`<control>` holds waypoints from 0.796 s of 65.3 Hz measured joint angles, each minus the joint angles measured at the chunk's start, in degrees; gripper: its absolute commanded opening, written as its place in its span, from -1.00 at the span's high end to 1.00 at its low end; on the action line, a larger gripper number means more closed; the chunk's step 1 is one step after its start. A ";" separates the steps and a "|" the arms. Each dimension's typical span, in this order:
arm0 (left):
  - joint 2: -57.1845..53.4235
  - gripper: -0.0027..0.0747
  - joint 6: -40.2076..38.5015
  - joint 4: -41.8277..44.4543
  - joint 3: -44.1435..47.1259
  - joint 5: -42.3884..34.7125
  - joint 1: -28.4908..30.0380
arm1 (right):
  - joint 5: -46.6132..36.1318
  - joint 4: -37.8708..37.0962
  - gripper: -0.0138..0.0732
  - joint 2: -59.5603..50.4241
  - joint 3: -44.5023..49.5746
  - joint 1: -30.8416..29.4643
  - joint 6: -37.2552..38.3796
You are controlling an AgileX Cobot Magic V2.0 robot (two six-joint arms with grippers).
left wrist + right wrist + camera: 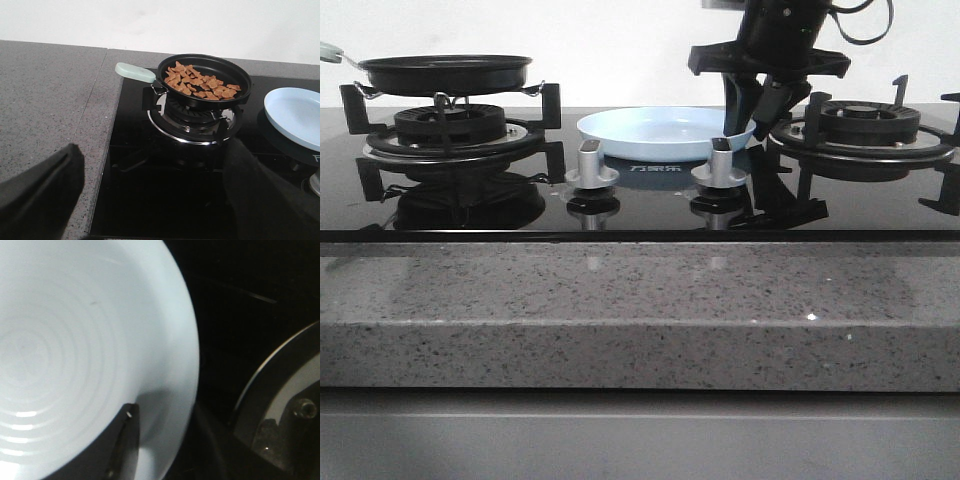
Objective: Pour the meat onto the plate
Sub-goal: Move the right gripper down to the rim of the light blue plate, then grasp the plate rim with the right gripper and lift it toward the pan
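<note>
The meat [200, 82] is a heap of small tan pieces in the black frying pan [235, 75] on the left burner. The pan also shows in the front view [445, 72], with its pale green handle [135, 72] pointing away from the plate. The pale blue plate [660, 128] lies empty between the two burners. My right gripper [752, 125] stands over its right rim, one finger [127, 440] inside and the other outside, closing on the rim [175, 390]. My left gripper [152, 150] is open and empty, well short of the pan.
Two silver knobs [591, 165] [720, 162] stand in front of the plate. The right burner grate [865, 130] is right beside my right gripper. A grey stone counter [45, 100] runs left of the black glass hob [150, 190].
</note>
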 measured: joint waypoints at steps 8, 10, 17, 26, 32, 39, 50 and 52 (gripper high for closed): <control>0.00 -0.53 0.00 0.00 0.00 0.00 0.00 | 0.43 0.12 0.44 0.13 -0.21 0.00 0.00; 0.00 -0.53 0.00 0.00 0.00 0.00 0.00 | 0.43 0.20 0.52 0.13 -0.21 0.00 0.00; 0.00 -0.53 0.00 0.00 0.00 0.00 0.00 | 0.56 1.20 0.73 0.13 -0.34 0.00 0.10; 0.00 -0.53 0.00 0.00 0.00 0.00 0.00 | 0.56 1.95 0.82 0.13 -0.59 0.00 0.21; 0.00 -0.53 0.00 0.00 0.00 0.00 0.00 | 0.56 2.09 0.82 0.13 -0.59 0.00 0.21; 0.00 -0.53 0.00 0.00 0.00 0.00 0.00 | 0.13 3.04 0.82 0.13 -0.59 0.00 0.21; 0.00 -0.53 0.00 0.00 0.00 0.00 0.00 | -0.05 6.72 0.82 0.02 -1.50 -0.38 0.29; 0.00 -0.53 0.00 0.00 0.00 0.00 0.00 | -0.08 7.35 0.82 -0.12 -1.90 -0.50 0.46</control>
